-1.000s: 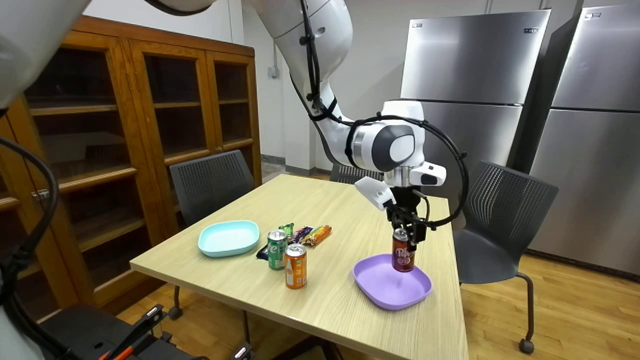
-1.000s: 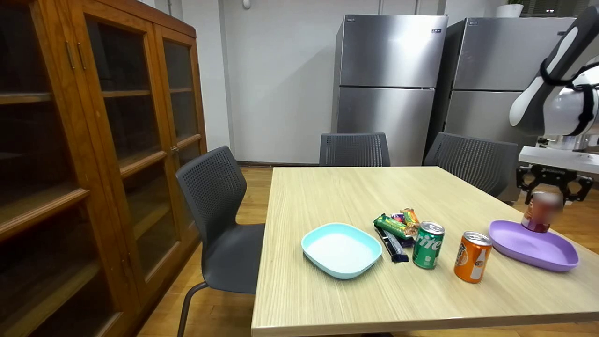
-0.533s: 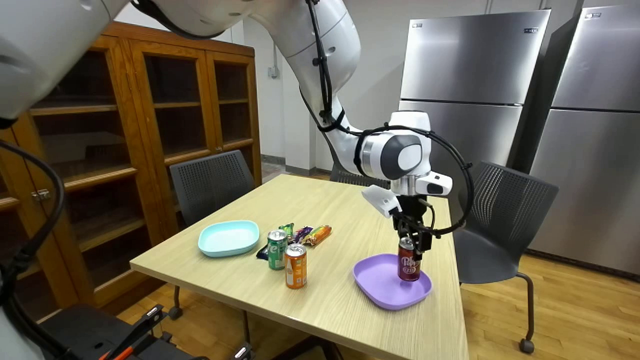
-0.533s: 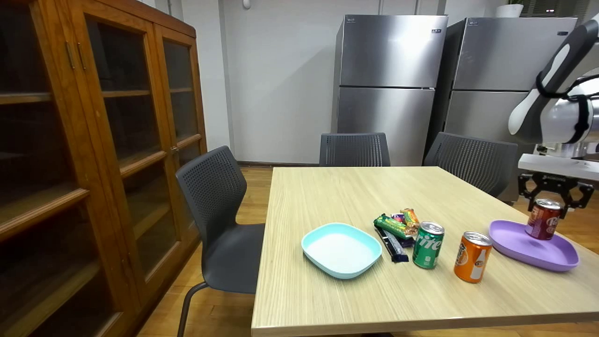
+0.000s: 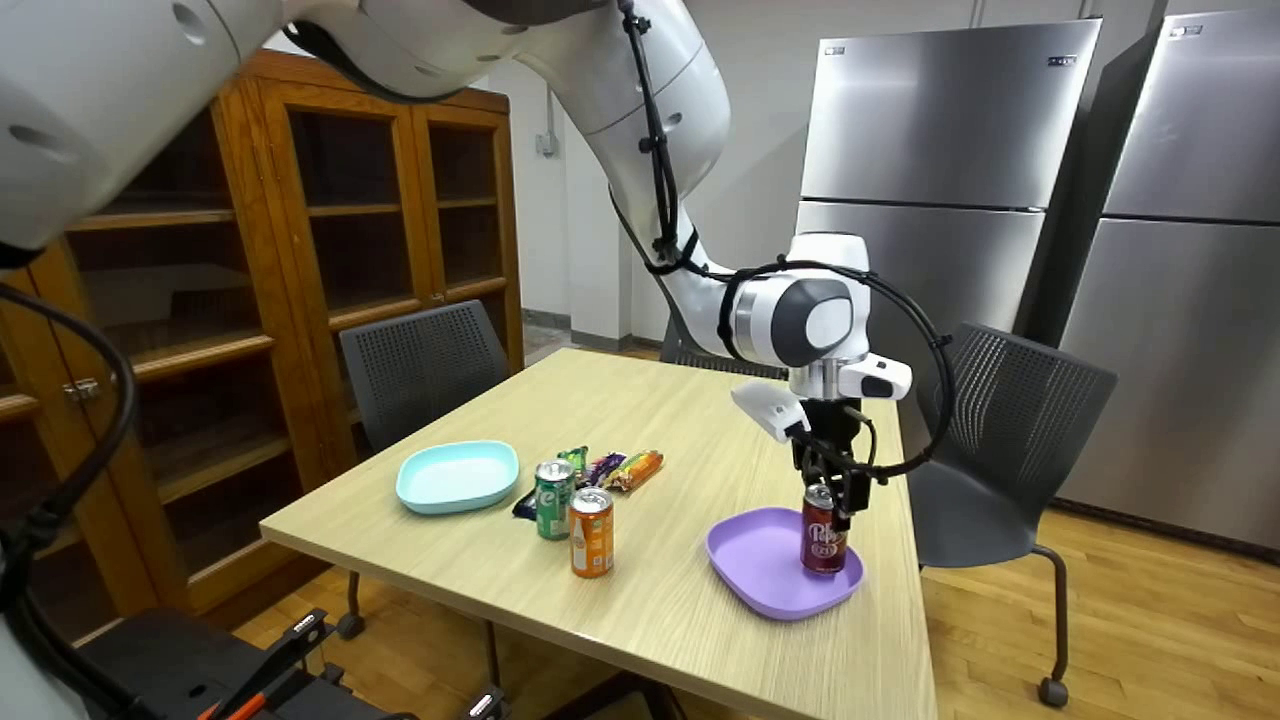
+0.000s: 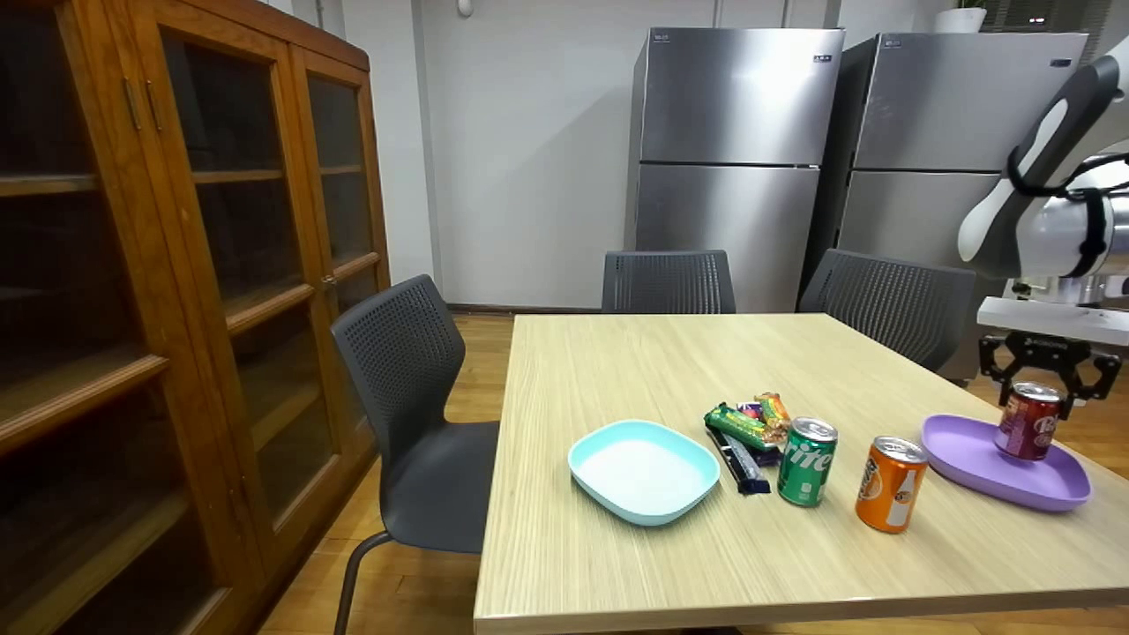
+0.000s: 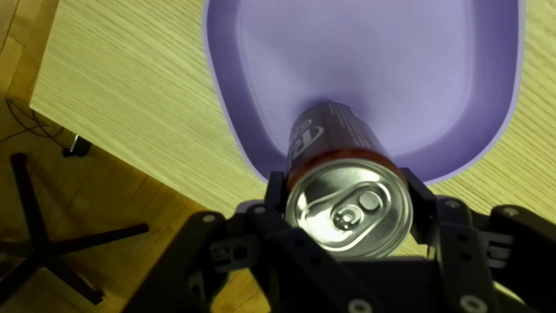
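Item: Dr Pepper can [image 5: 820, 545], dark red, about upright. Hand [image 7: 347, 195]: closed on the can, one finger at either side near the lid.

Location: within the rim of the purple plate [image 5: 750, 565], at 3 o'clock from the plate's centre in an exterior view, about 7 o'clock in the wrist view. Whether the base rests or hangs just above cannot be told.

Progress, as judged: can inside the plate's rim, done; release, not yet done. Other goods stand apart from the hand.

Surface: pale wood-grain bench [image 6: 661, 370]. Clock read from the purple plate in an exterior view: orange soda can [image 5: 592, 540], 9 o'clock; Sprite can [image 5: 555, 500], just beside it, between 9 and 10; wrapped snack bars [image 5: 605, 467], loose pile, count unclear, 10; turquoise plate [image 5: 458, 475], farthest off, between 9 and 10.

Room, clock read from the bench in an exterior view: glass-doored wooden cabinet [image 6: 176, 309], between 9 and 10; stainless refrigerator [image 6: 732, 176], 12; second refrigerator [image 6: 953, 115], 1. Grey perforated-back chairs, three: near chair [image 6: 401, 370], 9; far chair [image 6: 669, 282], 11; corner chair [image 6: 891, 304], 1. Floor [image 5: 1150, 630]: wood planks.
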Controlling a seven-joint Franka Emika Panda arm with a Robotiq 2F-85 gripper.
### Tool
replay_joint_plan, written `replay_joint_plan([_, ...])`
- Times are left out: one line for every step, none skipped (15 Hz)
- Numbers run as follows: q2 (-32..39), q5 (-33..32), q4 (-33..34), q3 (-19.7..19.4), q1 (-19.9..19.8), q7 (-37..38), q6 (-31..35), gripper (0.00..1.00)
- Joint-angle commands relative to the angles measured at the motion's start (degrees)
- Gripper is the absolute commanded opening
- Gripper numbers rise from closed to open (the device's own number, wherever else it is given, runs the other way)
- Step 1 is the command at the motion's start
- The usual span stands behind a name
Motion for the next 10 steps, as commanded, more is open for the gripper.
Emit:
replay_joint_plan([0.93,0.46,3.11,-0.19,-0.36,0.99,-3.32,0.89])
replay_joint_plan([0.83,0.42,3.11,-0.17,-0.35,0.86,-3.44,0.9])
replay_joint_plan([0.55,0.39,2.88,-0.18,-0.29,0.78,-3.33,0.97])
replay_joint_plan([0.24,0.37,2.74,-0.17,-0.26,0.68,-3.41,0.99])
replay_joint_plan([-0.15,0.37,2.46,-0.16,-0.22,0.59,-3.36,1.0])
replay_joint_plan([-0.64,0.41,2.04,-0.09,-0.21,0.43,-3.25,1.0])
replay_joint_plan([-1.31,0.45,1.35,0.0,-0.13,0.24,-2.89,1.0])
replay_joint_plan([-2.16,0.55,0.58,0.13,-0.08,0.04,-2.69,1.0])
replay_joint_plan([-2.78,0.56,0.04,0.23,-0.01,-0.12,-2.55,1.0])
replay_joint_plan([-3.62,0.44,-0.71,0.22,0.2,-0.23,-2.19,1.0])
